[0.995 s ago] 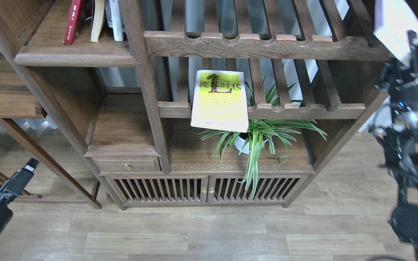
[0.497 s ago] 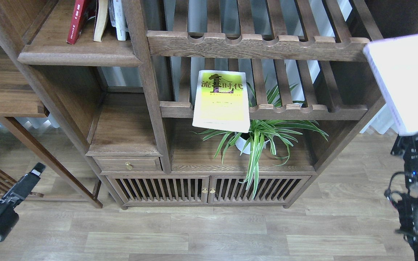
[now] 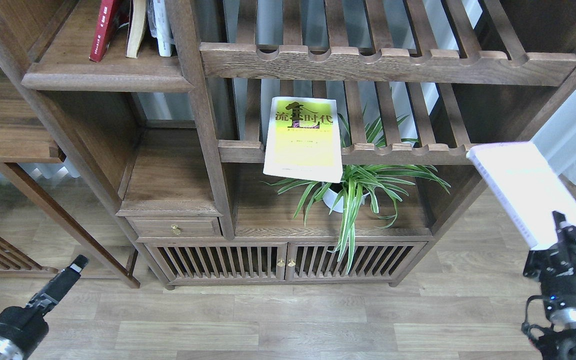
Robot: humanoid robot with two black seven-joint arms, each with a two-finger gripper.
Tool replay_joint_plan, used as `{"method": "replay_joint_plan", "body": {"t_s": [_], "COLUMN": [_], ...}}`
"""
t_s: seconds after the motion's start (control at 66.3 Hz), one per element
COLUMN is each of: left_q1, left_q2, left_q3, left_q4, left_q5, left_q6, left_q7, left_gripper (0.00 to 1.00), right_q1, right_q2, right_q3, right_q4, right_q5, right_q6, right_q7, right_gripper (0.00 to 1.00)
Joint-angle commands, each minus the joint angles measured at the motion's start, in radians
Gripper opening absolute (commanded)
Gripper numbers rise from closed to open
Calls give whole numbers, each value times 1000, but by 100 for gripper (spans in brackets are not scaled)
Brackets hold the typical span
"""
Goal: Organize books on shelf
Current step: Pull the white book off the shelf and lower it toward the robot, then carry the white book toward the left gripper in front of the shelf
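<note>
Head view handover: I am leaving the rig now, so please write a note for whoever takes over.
Right pincer: shut on the white book, held in the air to the right of the cabinet.
Left pincer: low at the left over the floor, holding nothing; open or shut cannot be told.
Yellow-green book: lying on the lower slatted rack, overhanging its front rail, above the plant.
Shelf, top left: dark red book and others already standing there.
Left: shelve the white book, then the yellow-green one.
</note>
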Motion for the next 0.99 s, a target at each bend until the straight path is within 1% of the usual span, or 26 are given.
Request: {"method": "replay_joint_plan", "body": {"t_s": [0.0, 0.09, 0.196, 0.226, 0.241, 0.301, 0.437, 0.603, 0.678, 0.754, 0.814, 0.874, 0.965, 0.98], "left_q1": [5, 17, 57, 61, 60, 51, 37, 40, 48, 46, 35, 17, -9, -12], "left_q2": [-2, -3, -43, -51, -72, -95, -105, -100, -86, -56, -1, 49, 108, 159], "left_q3": [52, 86, 98, 96, 93, 93, 107, 113, 132, 188, 266, 326, 376, 397], "left_q4": [1, -3, -3, -2, 1, 4, 1, -14, -35, -60, -89, -108, -124, -144], "left_q5": [-52, -75, -85, -87, -102, -142, -164, -220, -317, -479, -626, -697, -713, -708], "left_q6": [0, 0, 0, 0, 0, 0, 0, 0, 0, 0, 0, 0, 0, 0], "left_q7": [0, 0, -7, -15, -23, -18, -6, -6, -3, -3, -1, -1, 0, 15], "left_gripper": [100, 100, 100, 100, 100, 100, 100, 100, 100, 100, 100, 100, 100, 97], "right_q1": [6, 22, 24, 24, 29, 35, 35, 45, 65, 96, 121, 144, 185, 215], "right_q2": [-3, -6, -17, -18, -20, -11, -3, 2, 25, 57, 83, 112, 163, 187], "right_q3": [-69, -122, -213, -224, -263, -310, -412, -514, -543, -580, -615, -630, -638, -639], "right_q4": [-13, -28, -48, -54, -89, -118, -132, -134, -138, -152, -172, -194, -224, -241], "right_q5": [-18, -38, -74, -84, -126, -168, -212, -259, -274, -291, -318, -346, -390, -436], "right_q6": [2, 3, 41, 54, 92, 126, 195, 249, 256, 256, 258, 258, 252, 249], "right_q7": [-1, -5, -41, -42, -42, -42, -33, -28, -27, -28, -27, -21, -9, -2], "right_gripper": [13, 13, 13, 12, 12, 12, 12, 12, 12, 12, 12, 12, 12, 12]}}
